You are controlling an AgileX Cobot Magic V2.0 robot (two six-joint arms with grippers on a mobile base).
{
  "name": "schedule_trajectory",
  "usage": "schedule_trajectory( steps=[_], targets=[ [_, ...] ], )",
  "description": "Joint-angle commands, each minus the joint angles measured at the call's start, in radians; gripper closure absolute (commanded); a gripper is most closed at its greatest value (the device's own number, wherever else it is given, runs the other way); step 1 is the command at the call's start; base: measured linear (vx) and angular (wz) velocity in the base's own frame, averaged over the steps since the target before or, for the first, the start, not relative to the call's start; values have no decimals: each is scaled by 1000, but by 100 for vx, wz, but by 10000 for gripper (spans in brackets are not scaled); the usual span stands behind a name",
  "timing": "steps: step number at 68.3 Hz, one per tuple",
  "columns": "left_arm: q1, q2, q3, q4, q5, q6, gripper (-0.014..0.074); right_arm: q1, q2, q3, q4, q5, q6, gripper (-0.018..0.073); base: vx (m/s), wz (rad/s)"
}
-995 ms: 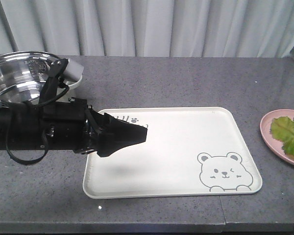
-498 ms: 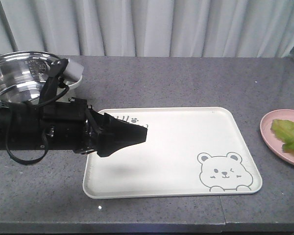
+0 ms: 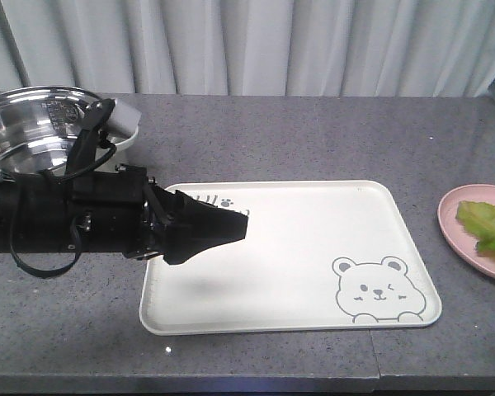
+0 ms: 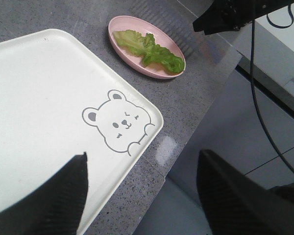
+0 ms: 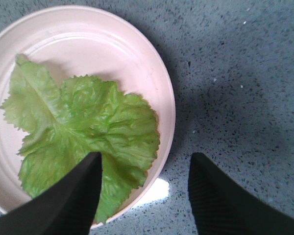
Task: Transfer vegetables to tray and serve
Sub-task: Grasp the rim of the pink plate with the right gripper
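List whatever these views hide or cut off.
1. Front view: the pink plate and vegetables run off the right edge; the right gripper is outside that frame.
2. Front view: the left gripper covers part of the tray lettering.
3. Right wrist view: a finger of the right gripper covers the vegetables' lower edge; leaf count unclear.

Tray (image 3: 313,247) at middle of tabletop (image 3: 313,136), close to front edge. Plate (image 3: 450,238) right of tray, apart from it, partly past right edge of front view. Lettuce (image 3: 485,221) on plate. Pot (image 3: 33,128) at back left, behind left arm. Left hand (image 3: 241,225) reaches in from left, above tray's left rear part. Right hand (image 5: 146,166) above plate's rim: one finger over lettuce, other over tabletop beside plate. Curtain (image 3: 272,45) behind tabletop.
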Motion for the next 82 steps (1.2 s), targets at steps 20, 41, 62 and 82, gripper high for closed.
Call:
schedule_trajectory(
  steps=[20, 41, 62, 82],
  targets=[
    [-5, -28, -21, -61, 4, 4, 126, -5, 136, -148, -12, 36, -53, 177, 0, 0],
    [-5, -28, -21, -61, 4, 4, 126, -2, 197, -148, -9, -10, -76, 177, 0, 0],
    [-5, -28, -21, -61, 4, 4, 126, -2, 237, -147, -9, -9, -89, 186, 0, 0],
    [-5, -28, -21, -61, 4, 4, 126, -2, 263, -147, -4, -13, -94, 285, 0, 0]
  ],
)
